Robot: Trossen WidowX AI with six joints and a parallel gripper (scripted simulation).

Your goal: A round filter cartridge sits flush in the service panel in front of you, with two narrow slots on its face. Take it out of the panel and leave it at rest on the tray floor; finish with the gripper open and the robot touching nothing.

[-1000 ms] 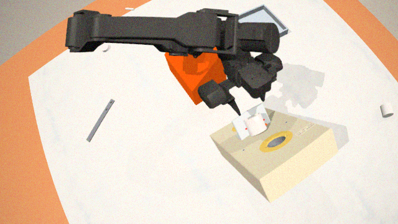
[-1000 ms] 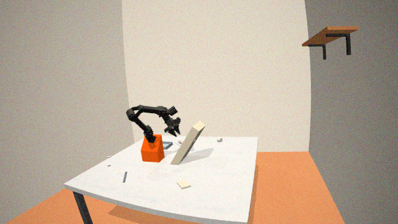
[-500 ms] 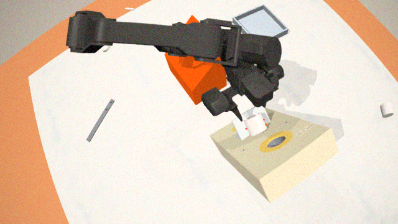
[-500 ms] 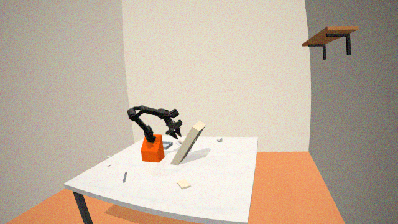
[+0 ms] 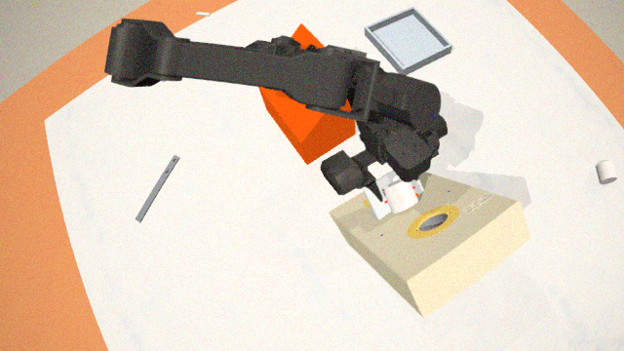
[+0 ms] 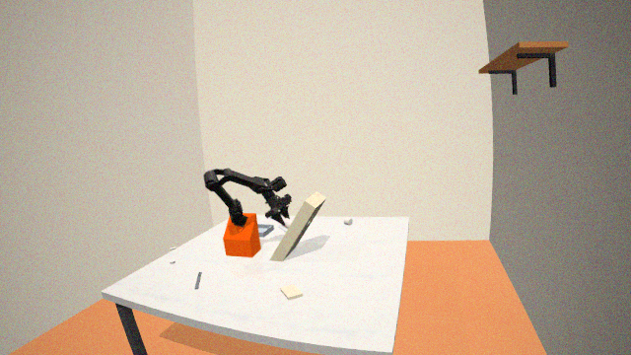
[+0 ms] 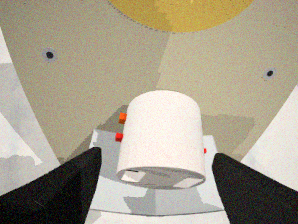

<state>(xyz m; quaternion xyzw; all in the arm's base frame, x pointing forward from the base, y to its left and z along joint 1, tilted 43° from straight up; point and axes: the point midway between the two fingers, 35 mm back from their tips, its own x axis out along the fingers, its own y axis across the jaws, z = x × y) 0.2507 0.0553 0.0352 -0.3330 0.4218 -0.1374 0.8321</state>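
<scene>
The beige service panel (image 5: 468, 253) (image 6: 300, 224) (image 7: 80, 96) leans tilted on the table. A yellow ring (image 5: 418, 229) on its face surrounds a dark grey round face (image 5: 432, 222); I cannot tell whether that face is the cartridge or an empty hole. Lower on the panel rests a white cylinder (image 5: 403, 198) (image 7: 162, 132) on a small light plate (image 5: 379, 208) (image 7: 149, 201) with red marks. My gripper (image 5: 397, 195) (image 6: 278, 217) (image 7: 158, 157) is open, with one finger on each side of the white cylinder, apart from it. The grey tray (image 5: 390, 19) (image 6: 266, 230) stands empty at the back.
The arm stands on an orange block (image 5: 302, 129) (image 6: 242, 240). A grey flat bar (image 5: 157, 188) (image 6: 198, 280) lies at the left. A small white cylinder (image 5: 605, 172) (image 6: 348, 221) lies at the right edge. A small beige block (image 6: 291, 292) lies near the front. A shelf (image 6: 523, 51) hangs on the wall.
</scene>
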